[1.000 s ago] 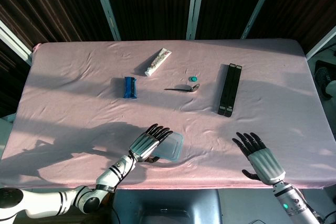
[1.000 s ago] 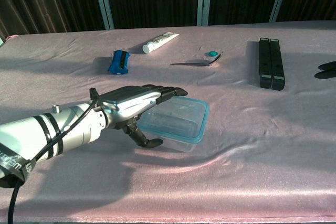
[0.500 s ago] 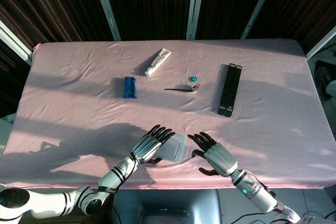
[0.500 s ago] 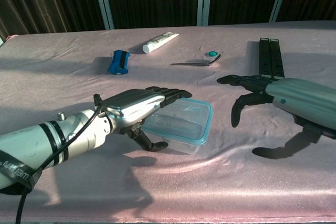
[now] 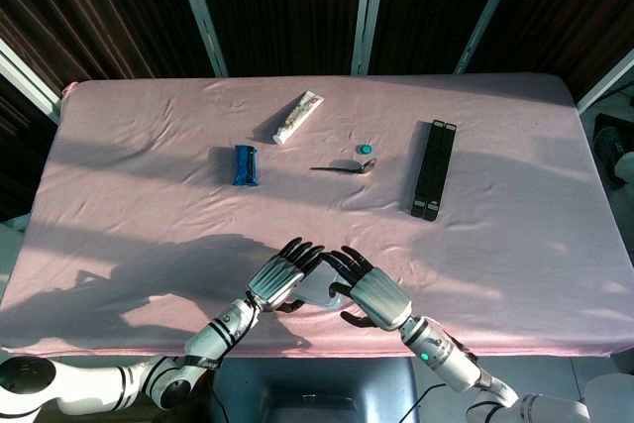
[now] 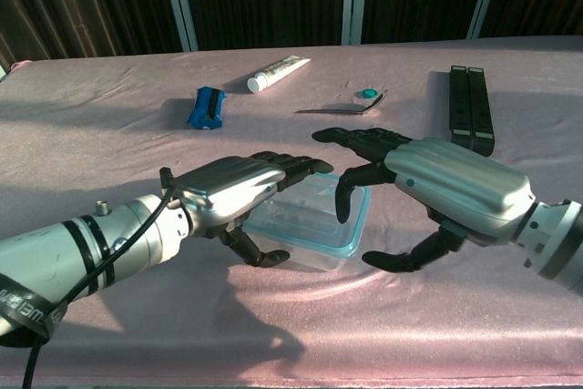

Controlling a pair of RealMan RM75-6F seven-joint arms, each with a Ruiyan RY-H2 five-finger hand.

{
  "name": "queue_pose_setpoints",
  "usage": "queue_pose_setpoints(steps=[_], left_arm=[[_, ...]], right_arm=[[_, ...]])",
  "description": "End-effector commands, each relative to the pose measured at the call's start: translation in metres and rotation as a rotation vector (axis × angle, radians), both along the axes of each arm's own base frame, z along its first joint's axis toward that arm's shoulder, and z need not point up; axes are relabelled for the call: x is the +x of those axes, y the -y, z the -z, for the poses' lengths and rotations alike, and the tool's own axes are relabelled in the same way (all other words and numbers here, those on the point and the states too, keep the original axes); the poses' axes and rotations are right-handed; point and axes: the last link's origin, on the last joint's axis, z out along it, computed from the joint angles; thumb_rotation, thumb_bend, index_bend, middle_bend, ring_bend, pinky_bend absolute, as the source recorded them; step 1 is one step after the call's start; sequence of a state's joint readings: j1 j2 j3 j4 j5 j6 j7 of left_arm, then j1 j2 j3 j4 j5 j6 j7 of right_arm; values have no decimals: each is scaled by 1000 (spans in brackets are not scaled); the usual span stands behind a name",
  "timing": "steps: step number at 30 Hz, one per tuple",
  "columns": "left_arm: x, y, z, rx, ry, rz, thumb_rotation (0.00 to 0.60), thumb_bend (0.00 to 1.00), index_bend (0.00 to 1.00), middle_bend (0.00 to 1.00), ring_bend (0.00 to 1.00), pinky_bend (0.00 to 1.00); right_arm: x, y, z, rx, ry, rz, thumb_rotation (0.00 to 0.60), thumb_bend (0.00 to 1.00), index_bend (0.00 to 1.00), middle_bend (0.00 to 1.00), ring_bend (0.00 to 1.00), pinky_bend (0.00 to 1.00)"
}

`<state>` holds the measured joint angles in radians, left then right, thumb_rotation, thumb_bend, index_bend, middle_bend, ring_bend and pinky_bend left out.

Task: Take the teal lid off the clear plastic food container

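Since both hands crowd over it, the container [image 6: 310, 220] at the near table edge is mostly hidden from above, lid [image 6: 351, 225] on. Left hand [image 6: 239, 184] is down at table level and right hand [image 6: 446, 184] hovers, fingers spread, gripping nothing I can see. Farther back: one blue pack [image 5: 245, 164], one spoon [image 5: 345, 166], one tube [image 5: 298, 116], two black bars [image 5: 433, 168].

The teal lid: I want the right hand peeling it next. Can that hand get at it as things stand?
Probably yes. The right hand hangs open beside the teal lid, fingers over its right rim; the left hand covers only the left side.
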<state>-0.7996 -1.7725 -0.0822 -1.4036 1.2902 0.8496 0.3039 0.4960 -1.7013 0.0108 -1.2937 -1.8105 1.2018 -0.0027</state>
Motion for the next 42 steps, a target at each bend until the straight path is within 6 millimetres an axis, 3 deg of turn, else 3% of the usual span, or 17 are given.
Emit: queue_pose_setpoints(steps=[1, 25, 42], left_arm=[[-1, 0, 0, 1, -2, -1, 600, 288, 0, 465, 338, 100], [-6, 1, -3, 7, -32, -1, 600, 288, 0, 467, 344, 98], [-11, 1, -1, 18, -55, 17, 600, 288, 0, 483, 357, 111]], right_arm=[[1, 0, 4, 10, -12, 0, 600, 379, 579, 56, 0, 0], [16, 6, 20, 15, 21, 10, 600, 381, 669, 102, 0, 0], [20, 10, 12, 0, 40, 30, 600, 381, 676, 104, 0, 0]])
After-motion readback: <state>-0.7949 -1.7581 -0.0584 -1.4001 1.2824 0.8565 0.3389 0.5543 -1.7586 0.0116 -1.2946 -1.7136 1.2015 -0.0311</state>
